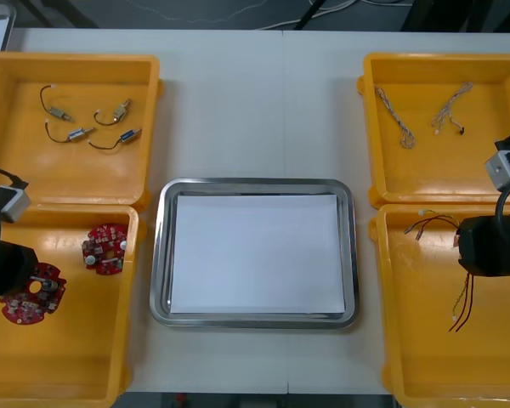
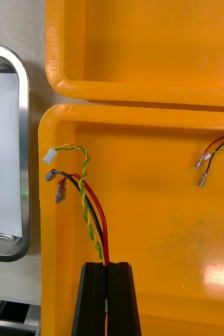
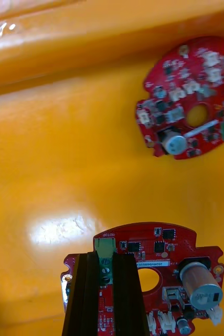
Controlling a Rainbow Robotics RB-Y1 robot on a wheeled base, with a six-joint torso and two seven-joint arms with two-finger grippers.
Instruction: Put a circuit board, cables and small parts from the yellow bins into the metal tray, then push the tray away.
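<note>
**Left hand**: at 9 o'clock from the metal tray, inside the near-left bin. Its fingers are closed on the edge of a circuit board, pinching at the green connector. A second board lies apart in the same bin, at about 2 o'clock from the held one.

**Right hand**: at 3 o'clock from the tray, inside the near-right bin. Its fingers are clamped on a cable of red, black and yellow-green strands. The free ends lie close to the bin wall on the tray side. Another cable lies well apart.

**Tray:** white inside, nothing in it, at the centre of the bench.

**Risks noted:**
- The board is held at one edge only, with its bulkier components off to one side of the grip. It may pivot or slip in transit.
- The cable strands are thin, so one may pull free of the pinch.
- The cable terminals may catch the bin wall on the way out.
- Both loads are bound for one tray, so a simultaneous approach invites a clash of arms.
</note>
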